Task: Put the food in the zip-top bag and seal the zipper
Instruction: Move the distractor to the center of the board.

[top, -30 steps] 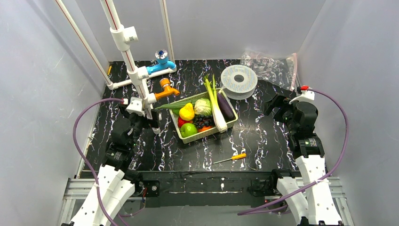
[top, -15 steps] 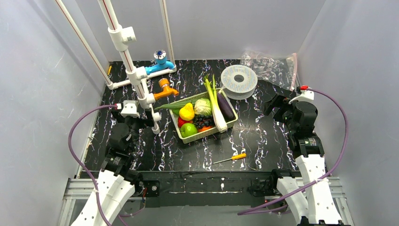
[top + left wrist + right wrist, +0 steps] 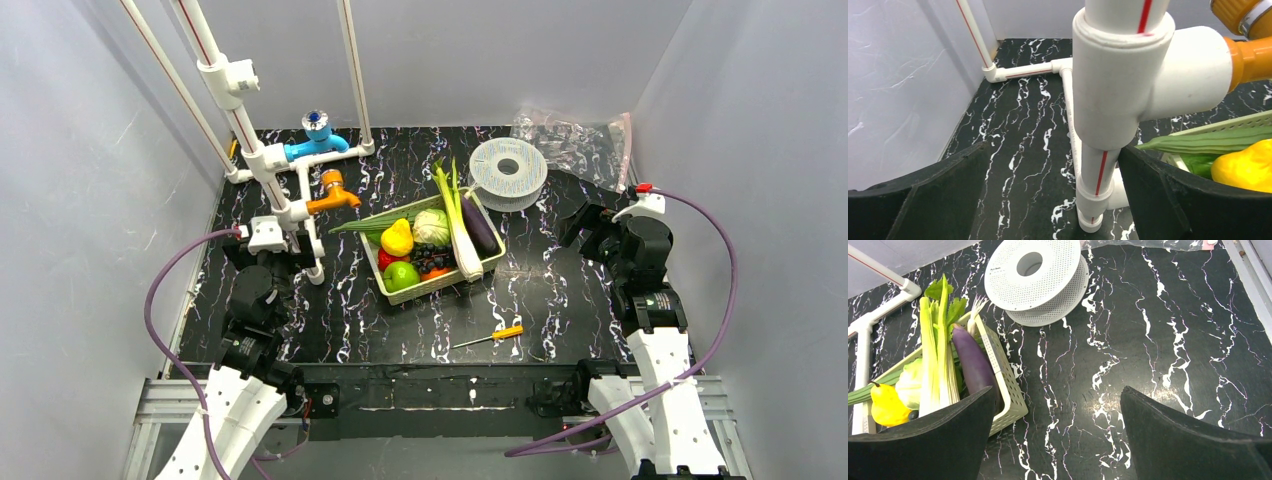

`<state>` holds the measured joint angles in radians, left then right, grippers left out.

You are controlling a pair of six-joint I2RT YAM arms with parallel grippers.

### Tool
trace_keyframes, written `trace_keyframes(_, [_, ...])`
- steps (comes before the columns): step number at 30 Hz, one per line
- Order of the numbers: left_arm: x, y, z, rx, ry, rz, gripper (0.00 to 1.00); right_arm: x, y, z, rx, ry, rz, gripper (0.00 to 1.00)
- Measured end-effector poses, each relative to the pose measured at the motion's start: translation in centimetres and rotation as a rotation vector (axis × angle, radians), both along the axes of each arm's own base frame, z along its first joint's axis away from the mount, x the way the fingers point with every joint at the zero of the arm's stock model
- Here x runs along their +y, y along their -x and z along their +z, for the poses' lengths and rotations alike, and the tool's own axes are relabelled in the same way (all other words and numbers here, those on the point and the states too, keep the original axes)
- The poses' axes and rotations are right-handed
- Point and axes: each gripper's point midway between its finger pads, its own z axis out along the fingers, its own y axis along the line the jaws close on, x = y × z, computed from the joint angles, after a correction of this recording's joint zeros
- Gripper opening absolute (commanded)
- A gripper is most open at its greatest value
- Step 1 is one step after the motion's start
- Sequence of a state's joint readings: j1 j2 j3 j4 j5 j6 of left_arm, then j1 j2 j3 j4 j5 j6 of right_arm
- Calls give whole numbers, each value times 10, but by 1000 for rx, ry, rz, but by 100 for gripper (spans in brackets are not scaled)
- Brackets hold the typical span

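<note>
The food lies in a pale-green basket [image 3: 490,258] mid-table: leek [image 3: 455,215], purple eggplant [image 3: 481,228], cabbage [image 3: 432,228], yellow pepper [image 3: 397,238], green apple [image 3: 401,275], red pepper [image 3: 384,260]. The right wrist view shows the leek [image 3: 938,355], eggplant [image 3: 973,362] and yellow pepper [image 3: 885,405]. The clear zip-top bag [image 3: 570,140] lies at the back right, its pinkish zipper [image 3: 625,150] on the right edge. My left gripper [image 3: 290,262] is open, with a white pipe leg [image 3: 1100,170] between its jaws, close to the right finger. My right gripper [image 3: 588,228] is open and empty, right of the basket.
A white pipe frame [image 3: 245,130] with a blue tap [image 3: 315,145] and an orange tap [image 3: 335,195] stands at the left. A grey spool [image 3: 508,172] sits behind the basket. A yellow screwdriver [image 3: 495,335] lies near the front. Walls close in on both sides.
The pipe frame with its taps has shifted left. My left gripper has moved left with it. The right arm has barely moved.
</note>
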<state>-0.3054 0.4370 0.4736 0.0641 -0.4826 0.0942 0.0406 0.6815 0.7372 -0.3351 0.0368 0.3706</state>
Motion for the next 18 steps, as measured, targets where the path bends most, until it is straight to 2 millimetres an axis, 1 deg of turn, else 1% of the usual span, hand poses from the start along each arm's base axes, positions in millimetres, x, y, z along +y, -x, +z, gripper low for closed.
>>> trace_keyframes(8, [17,5,2,-3,-41,88,99,0,0,0,0,0,0,100])
trace_keyframes(18, [31,9,5,-5,-77,160,100,1,0,0,0,-1,3,100])
